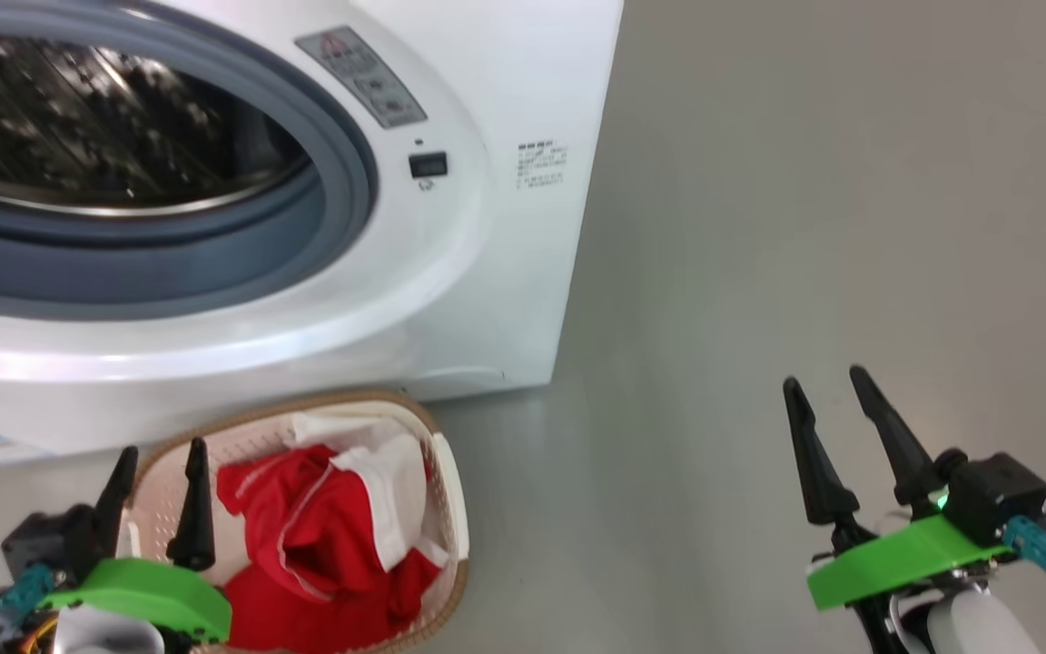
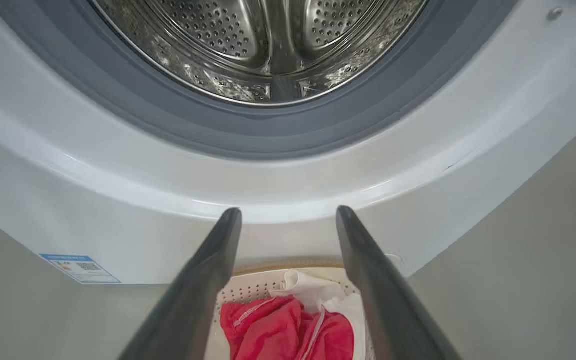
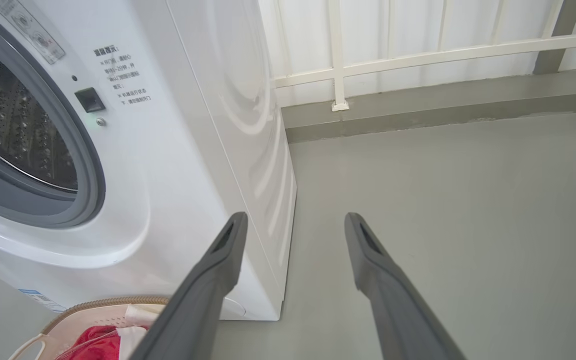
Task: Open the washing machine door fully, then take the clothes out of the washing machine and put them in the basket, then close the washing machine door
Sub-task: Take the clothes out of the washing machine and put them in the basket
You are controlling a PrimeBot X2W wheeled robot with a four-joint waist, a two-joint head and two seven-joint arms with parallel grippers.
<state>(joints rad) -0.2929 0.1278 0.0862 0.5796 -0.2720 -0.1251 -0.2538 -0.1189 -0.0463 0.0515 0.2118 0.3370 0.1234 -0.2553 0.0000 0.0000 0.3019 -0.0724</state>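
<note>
Grey floor [image 1: 759,272], railing [image 3: 338,55] from right wrist, clothes [image 1: 305,536] in basket [image 1: 452,509], left gripper [image 1: 164,446], right gripper [image 1: 823,376] both spread

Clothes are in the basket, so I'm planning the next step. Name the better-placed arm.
Left, probably. The left gripper hangs open above the basket, before the washing machine's opening; the latch slot on the opening's right suggests the door hinges leftward. The right gripper, open, sits beyond the machine's right side.
</note>
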